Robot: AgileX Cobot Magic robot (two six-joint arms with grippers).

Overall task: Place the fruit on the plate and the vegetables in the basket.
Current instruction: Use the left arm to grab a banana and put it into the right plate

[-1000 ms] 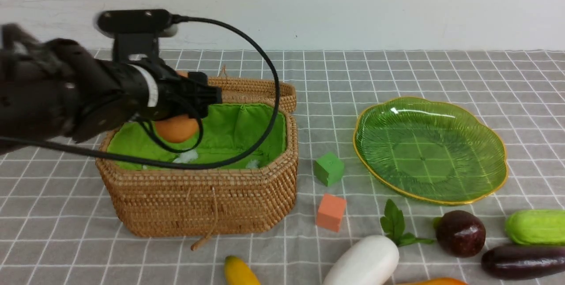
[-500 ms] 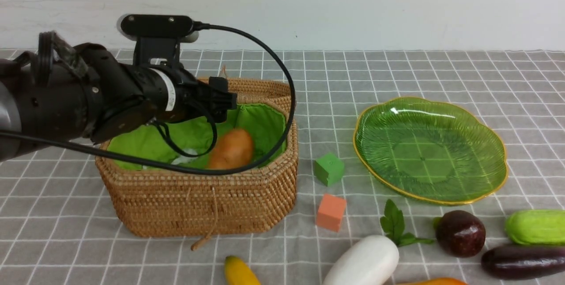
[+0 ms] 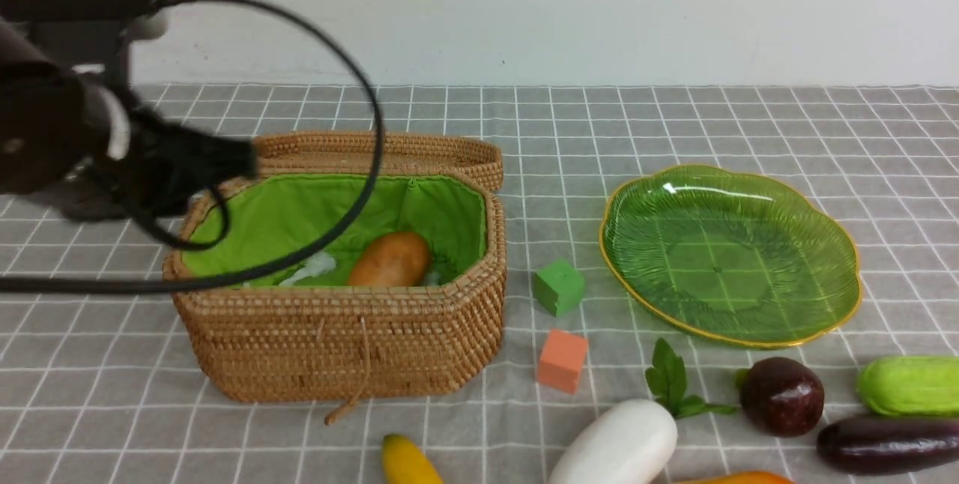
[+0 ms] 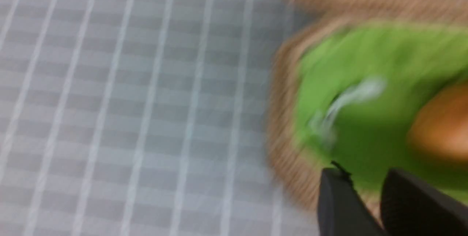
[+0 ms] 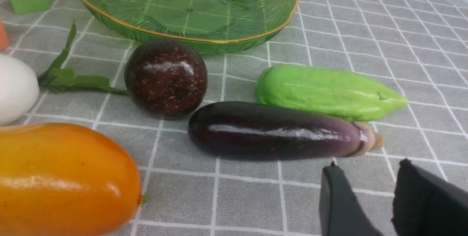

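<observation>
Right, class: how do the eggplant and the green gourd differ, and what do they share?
The eggplant is glossy dark purple; the gourd is light green. The eggplant is smooth; the gourd is faintly ridged, with a pointed tip. The gourd lies nearer the plate than the eggplant. Both lie flat, side by side.

Basket (image 3: 337, 342) on table (image 3: 674, 117) left, lid (image 3: 389, 150) behind it, potato (image 3: 389, 259) in it, right of middle. Plate (image 3: 730, 255) on the right. Between them far cube (image 3: 558, 286), near cube (image 3: 562, 360) before it. Front edge, left to right: banana (image 3: 407, 461), radish (image 3: 614, 446), mango (image 3: 738, 478). Round fruit (image 3: 781, 396) before plate; gourd (image 3: 908, 385) right of it; eggplant (image 3: 888, 444) before gourd.
</observation>
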